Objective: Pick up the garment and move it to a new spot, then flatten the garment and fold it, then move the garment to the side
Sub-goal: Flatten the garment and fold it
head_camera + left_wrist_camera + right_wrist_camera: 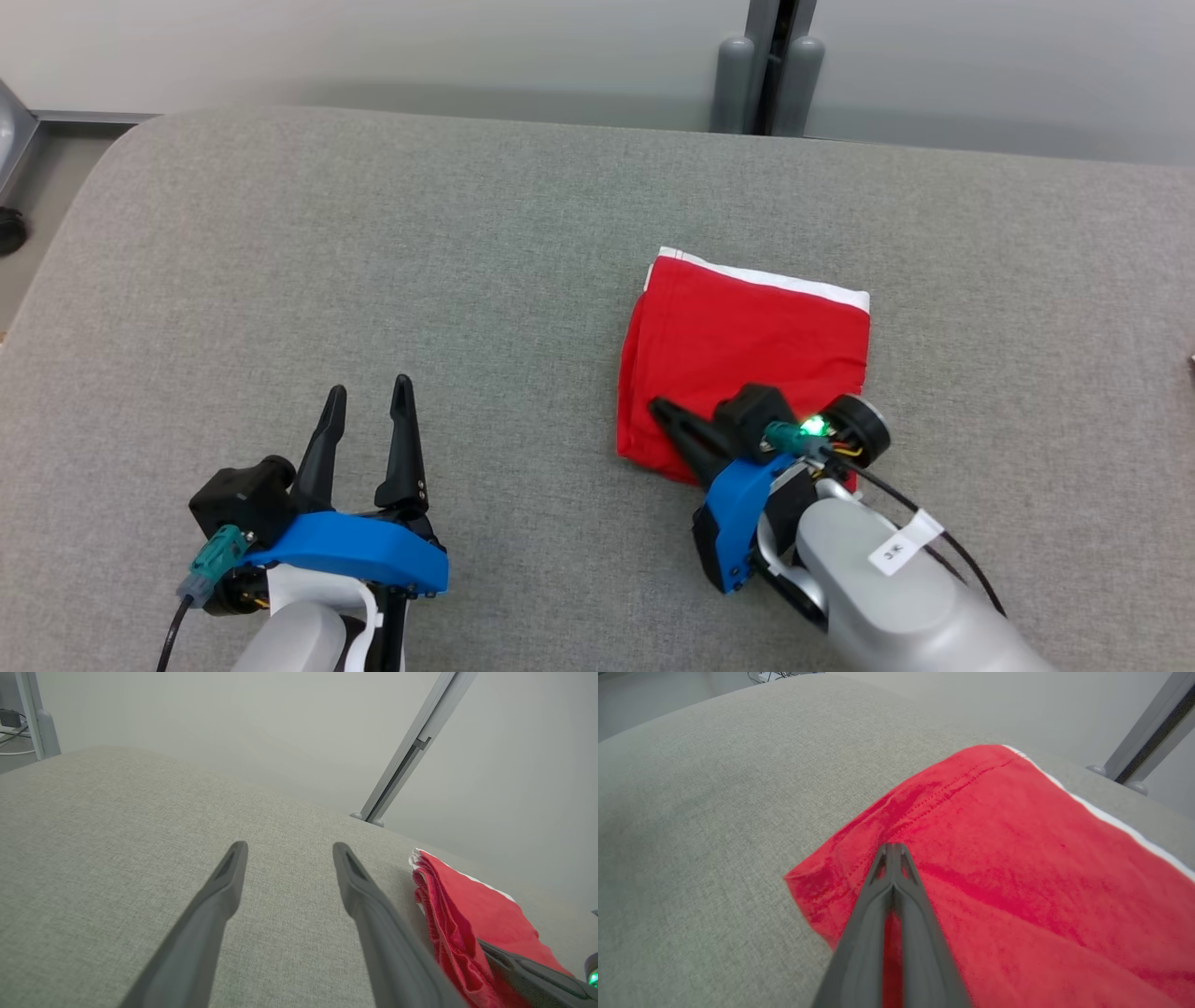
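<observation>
Progress: garment [747, 336] is a red piece with a white edge band, lying as a compact folded rectangle, so I judge the pick-up, flattening and folding done. Left to do, I judge: moving it to the side.

Where: it lies flat on the padded surface [373, 233], on my side of the grey post [766, 75] and well apart from it. The white band is on the edge toward the post.

My right gripper [658, 406] is on the garment's corner farthest from the post, rolled on its side. Its jaws are pressed together, tips lying on the red cloth. No cloth is visible between the tips, so I cannot tell if anything is pinched.

My left gripper [369, 387] has its jaws wide apart with nothing between them. It sits over bare surface, far left of the post and nearer me than the garment.

Surface: grey woven upholstery with rounded corners, a soft top, a bit of another item just in view at the far right.

Room: a plain pale wall [373, 47] behind the post.
</observation>
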Available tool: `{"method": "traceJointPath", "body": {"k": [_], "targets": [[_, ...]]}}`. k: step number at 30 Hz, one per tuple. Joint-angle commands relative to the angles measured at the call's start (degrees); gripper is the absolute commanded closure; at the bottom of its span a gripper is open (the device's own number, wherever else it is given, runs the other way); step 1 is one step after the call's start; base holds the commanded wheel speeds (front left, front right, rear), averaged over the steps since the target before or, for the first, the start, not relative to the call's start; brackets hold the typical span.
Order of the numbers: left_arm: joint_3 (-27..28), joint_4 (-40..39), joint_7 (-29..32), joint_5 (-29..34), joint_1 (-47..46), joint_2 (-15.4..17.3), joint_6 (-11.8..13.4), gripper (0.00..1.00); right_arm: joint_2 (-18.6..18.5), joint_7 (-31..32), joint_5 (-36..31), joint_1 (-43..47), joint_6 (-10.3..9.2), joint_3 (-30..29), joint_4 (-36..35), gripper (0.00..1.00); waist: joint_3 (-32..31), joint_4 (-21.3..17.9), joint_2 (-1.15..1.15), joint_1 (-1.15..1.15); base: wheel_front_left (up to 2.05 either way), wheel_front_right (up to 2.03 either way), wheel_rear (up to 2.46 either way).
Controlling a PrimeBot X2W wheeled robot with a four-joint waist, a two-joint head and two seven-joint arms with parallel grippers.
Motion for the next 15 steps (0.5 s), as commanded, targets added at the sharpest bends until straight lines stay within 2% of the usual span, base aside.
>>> {"method": "traceJointPath", "body": {"k": [1, 7, 14, 15], "targets": [[0.4, 0.2, -0.3, 0.3, -0.9, -0.2, -0.2, 0.00, -0.1, 0.8, 1.0, 0.1, 0.00, 2.3, -0.5, 1.00, 0.2, 0.3, 0.00, 0.00, 0.00, 0.00, 0.00], [1.0, 0.6, -0.3, 0.4, -0.6, -0.4, -0.4, 0.00, -0.1, 2.1, 2.7, -0.3, 0.00, 8.5, -0.3, 1.00, 0.3, 0.1, 0.00, 0.00, 0.00, 0.00, 0.00], [2.5, 0.9, -0.3, 1.0, -0.2, -0.5, -0.8, 0.00, -0.1, -1.6, 2.4, -0.9, 0.00, 9.9, -3.3, 1.00, -0.5, -2.1, 0.00, 0.00, 0.00, 0.00, 0.00], [2.8, 0.8, -0.3, 1.1, -0.1, -0.4, -0.8, 0.00, -0.1, -2.0, 2.3, -0.6, 0.00, 9.8, -4.1, 0.92, -0.7, -2.5, 0.00, 0.00, 0.00, 0.00, 0.00]]}}
